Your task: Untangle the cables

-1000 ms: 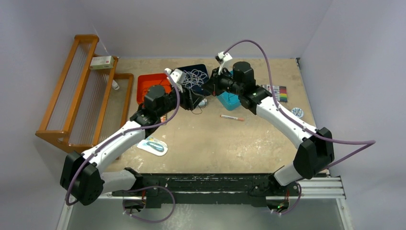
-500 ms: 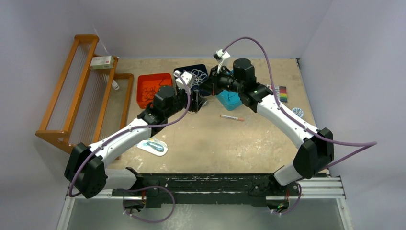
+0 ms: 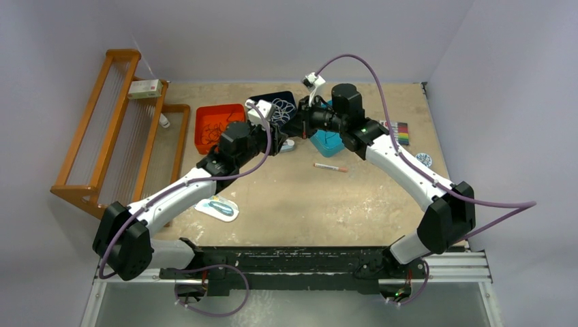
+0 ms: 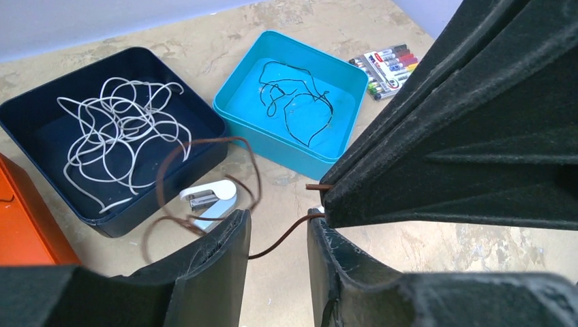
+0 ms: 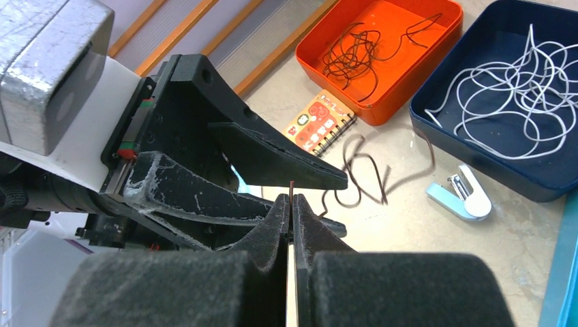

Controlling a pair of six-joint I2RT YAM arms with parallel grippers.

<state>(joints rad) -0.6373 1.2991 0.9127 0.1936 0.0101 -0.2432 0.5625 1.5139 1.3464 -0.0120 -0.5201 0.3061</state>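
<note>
While the right tool [image 5: 292,204], pressed together, pinches one end of a brown cable [image 4: 293,227], the left tool [image 4: 278,238] stands spread, with that strand running unclamped through its gap. The slack loops over the worktop [image 3: 307,204] by a stapler [image 4: 211,196]. This looks like a handover. Next, the left tool probably needs to close on the strand and carry it toward the orange tray [image 3: 221,107] at 9 o'clock.
</note>
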